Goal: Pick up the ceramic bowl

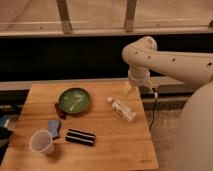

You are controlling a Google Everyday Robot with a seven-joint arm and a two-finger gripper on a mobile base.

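Desk (pixel 120 145): one pale wooden butcher-block top, filling the lower left and middle of the view, carrying six loose things.
Arm (pixel 170 60): one cream-white robot arm, reaching in from the right and bending down at the desk's far right corner.
Ceramic bowl (pixel 75 100): one round, shallow, glossy green bowl with a paler streak inside, upright on the far left-centre part of the desk, well apart from the tool.
Tool (pixel 141 91): one, hanging from the arm's end above the desk's far right edge, its two fingers spread apart with nothing between them.
Bottle (pixel 122 109): one clear plastic bottle lying on its side, between the bowl and the tool.
Cup (pixel 41 142): one white plastic cup, upright near the front left corner.
Black packet (pixel 80 137): one flat, dark, pale-striped item lying right of the cup.
Blue item (pixel 53 127): one small thing just behind the cup.
Dark reddish item (pixel 59 110): one small thing at the bowl's left rim; whether it touches the bowl cannot be told.
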